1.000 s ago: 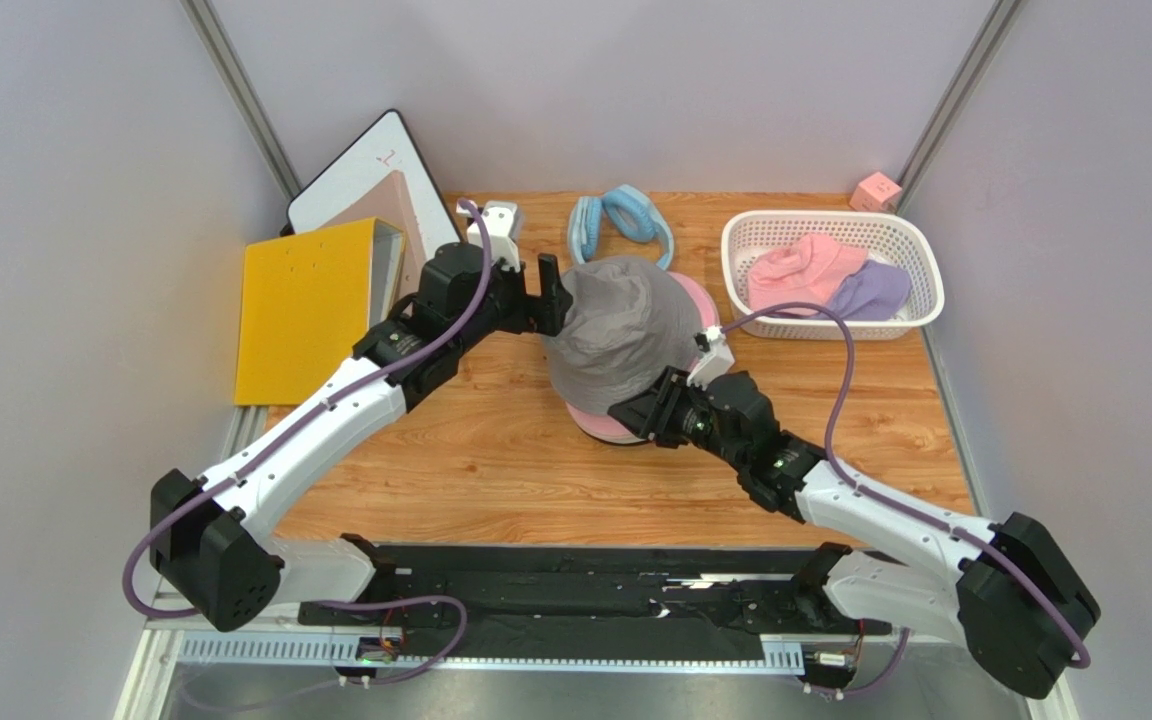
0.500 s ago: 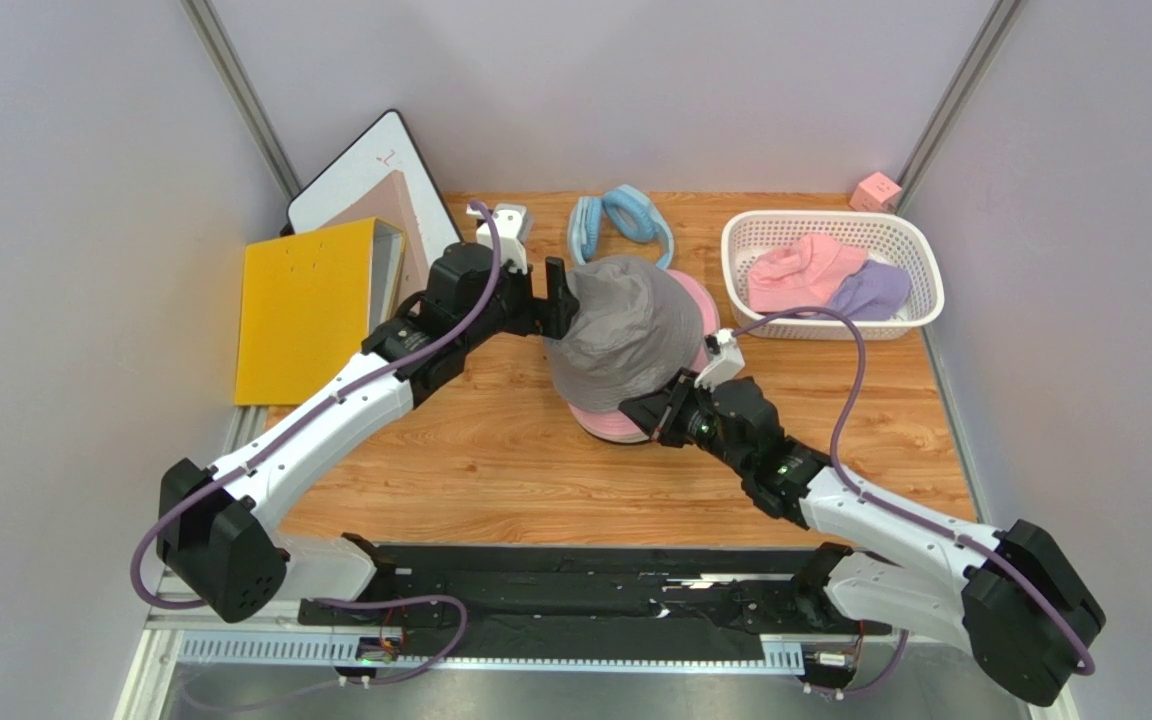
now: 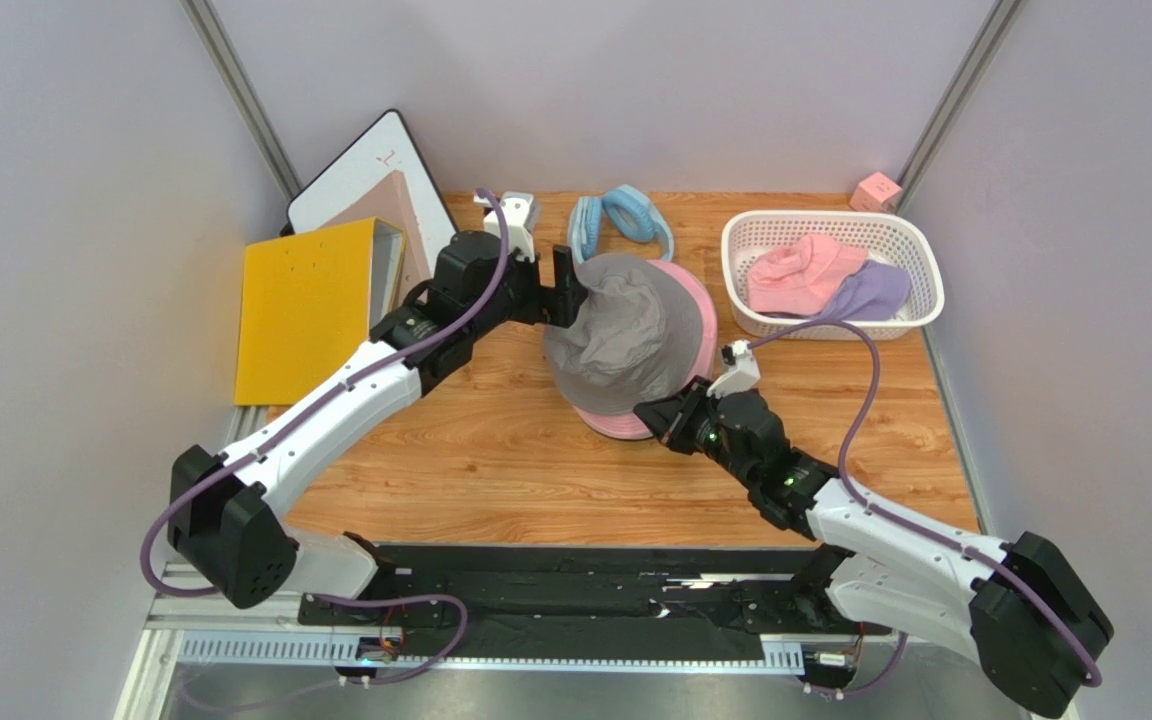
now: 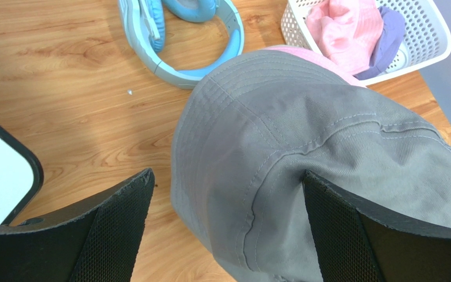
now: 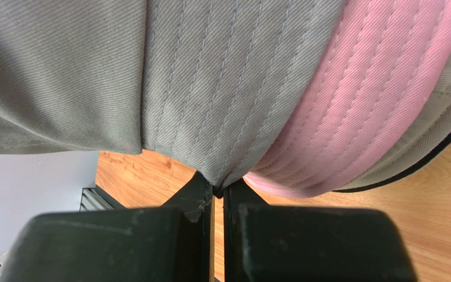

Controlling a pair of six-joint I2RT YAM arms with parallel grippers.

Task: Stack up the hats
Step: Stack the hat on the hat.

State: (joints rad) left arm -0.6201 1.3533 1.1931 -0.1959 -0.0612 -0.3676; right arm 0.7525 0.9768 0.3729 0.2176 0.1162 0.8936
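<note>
A grey bucket hat [image 3: 624, 342] sits on top of a pink hat [image 3: 705, 318] in the middle of the table; a beige and a black brim edge [image 5: 439, 136] show under the pink one. My right gripper [image 3: 672, 414] is shut on the near brim of the grey hat [image 5: 210, 106], with the pink brim [image 5: 351, 117] just beside the pinch [image 5: 219, 189]. My left gripper [image 3: 573, 291] is open at the hat's far-left side. In the left wrist view part of the grey hat [image 4: 328, 158] lies between its wide-apart jaws [image 4: 228, 226].
A white basket [image 3: 898, 225] at the back right holds a pink hat [image 3: 800, 270] and a lavender hat [image 3: 875, 288]. Light blue headphones [image 3: 620, 222] lie behind the stack. A yellow folder [image 3: 304, 308], a white board [image 3: 372, 165] and a pink cube [image 3: 875, 191] stand around the edges.
My right gripper has shut on the grey brim and moved slightly right. My left gripper has moved right against the crown. The grey hat has shifted and more pink shows at its right.
</note>
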